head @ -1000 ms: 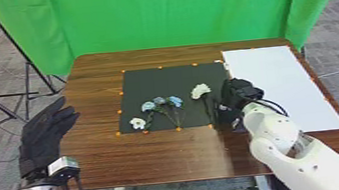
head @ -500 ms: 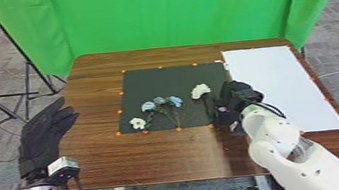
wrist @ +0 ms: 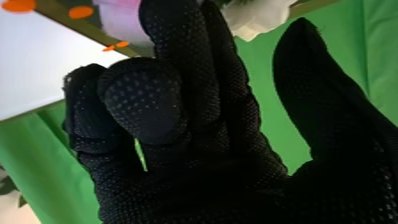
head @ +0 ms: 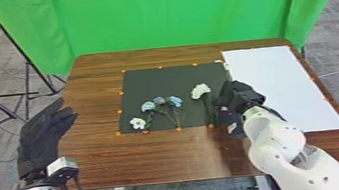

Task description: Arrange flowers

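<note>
R hand (head: 236, 95) has shifted slightly by mat's (head: 169, 80) R edge, fingers closed, pink flwr gripped; blue flwrs (head: 148, 106) unmoved, so next pick prob. pending. L hand (head: 38, 138) relaxed, empty.

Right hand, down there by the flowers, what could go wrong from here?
The right hand is close beside the larger white flower, so a sideways sweep might knock it. The blue flowers lie bunched together, so lifting one could drag another along. In the right wrist view, a pinkish bloom is held at the fingertips, so too tight a grasp might crush its petals.
</note>
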